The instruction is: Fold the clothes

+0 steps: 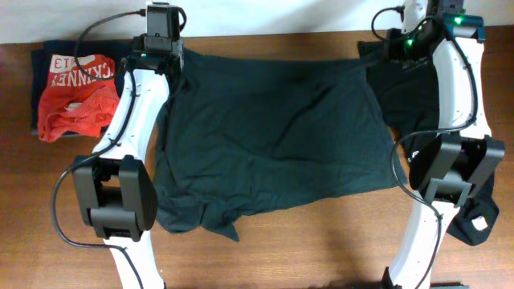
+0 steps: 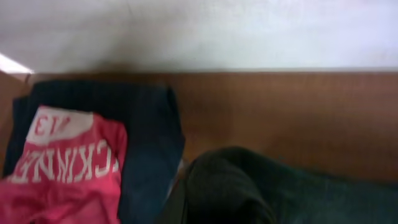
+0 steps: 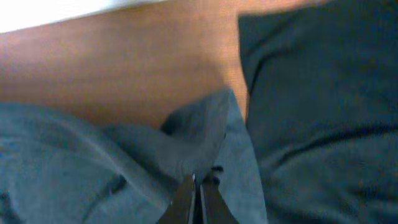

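The dark green shirt (image 1: 273, 136) lies spread across the middle of the wooden table (image 1: 321, 257). Its far edge is held up above the table between the 2 arms. The cloth is mostly flat with long shallow wrinkles, and its near left hem is crumpled and bunched.

The left arm (image 1: 132, 120) reaches to the shirt's far left corner. In the left wrist view the green cloth rises in a bunch at the bottom of the frame and covers the fingertips. The left jaws are clenched, and the cloth gathered at them points to a grasp on that corner. The right arm (image 1: 459, 80) reaches to the far right corner. In the right wrist view the right jaws are pressed together with a peak of the shirt pinched between their tips.

At the far left of the table, a red shirt (image 1: 76, 96) with white block lettering lies crumpled on a dark folded garment (image 2: 149, 130), well apart from the green shirt's body.

Just beside the held right corner lies a blacker garment (image 3: 323, 112), flat on the table and partly under the right arm. Dark cloth with a small white tag (image 1: 479, 224) shows near that arm's base. Whether it belongs to the same garment I cannot tell.
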Controlling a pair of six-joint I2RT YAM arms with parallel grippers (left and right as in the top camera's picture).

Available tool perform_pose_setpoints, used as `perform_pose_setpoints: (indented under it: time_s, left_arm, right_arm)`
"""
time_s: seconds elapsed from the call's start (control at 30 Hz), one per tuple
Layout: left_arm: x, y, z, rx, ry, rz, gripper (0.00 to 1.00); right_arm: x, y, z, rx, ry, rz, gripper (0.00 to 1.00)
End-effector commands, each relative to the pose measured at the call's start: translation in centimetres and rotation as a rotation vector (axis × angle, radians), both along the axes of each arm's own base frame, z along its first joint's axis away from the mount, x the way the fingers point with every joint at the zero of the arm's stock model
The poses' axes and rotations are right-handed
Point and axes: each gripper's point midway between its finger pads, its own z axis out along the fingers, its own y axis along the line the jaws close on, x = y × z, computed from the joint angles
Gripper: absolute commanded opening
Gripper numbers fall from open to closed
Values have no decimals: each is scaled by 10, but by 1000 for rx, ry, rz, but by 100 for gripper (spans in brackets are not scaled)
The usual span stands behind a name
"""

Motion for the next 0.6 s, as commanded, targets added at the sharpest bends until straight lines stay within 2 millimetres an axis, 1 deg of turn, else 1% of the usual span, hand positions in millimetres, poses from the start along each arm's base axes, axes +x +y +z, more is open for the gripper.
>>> perform_pose_setpoints:
  time_s: [0.0, 0.07, 0.1, 0.17, 0.27, 0.37, 0.47, 0.57]
  left_arm:
    - [-17, 2, -13, -11, 96, -3, 0]
    - [-36, -1, -31, -32, 211, -23, 0]
    - [-43, -2, -36, -42, 244, -18, 0]
    - [-64, 0, -49, -61, 334, 12, 0]
    - [-85, -8, -61, -104, 437, -18, 0]
    - [-100, -16, -70, -147, 513, -43, 0]
    - [-114, -16, -75, -147, 576, -40, 0]
    - [-123, -15, -81, -143, 623, -35, 0]
  right_arm:
    - [-18, -6, -8, -12, 84, -28, 4]
    - [-30, -9, -13, -7, 137, -37, 4]
    - [-35, -10, -15, -5, 160, -39, 4]
    - [-44, -14, -18, -3, 197, -49, 4]
    - [-53, -21, -23, -14, 238, -67, 4]
    - [-58, -24, -29, -13, 271, -72, 4]
    - [-62, -25, -41, -18, 312, -75, 4]
    - [-64, -25, -47, -15, 329, -74, 4]
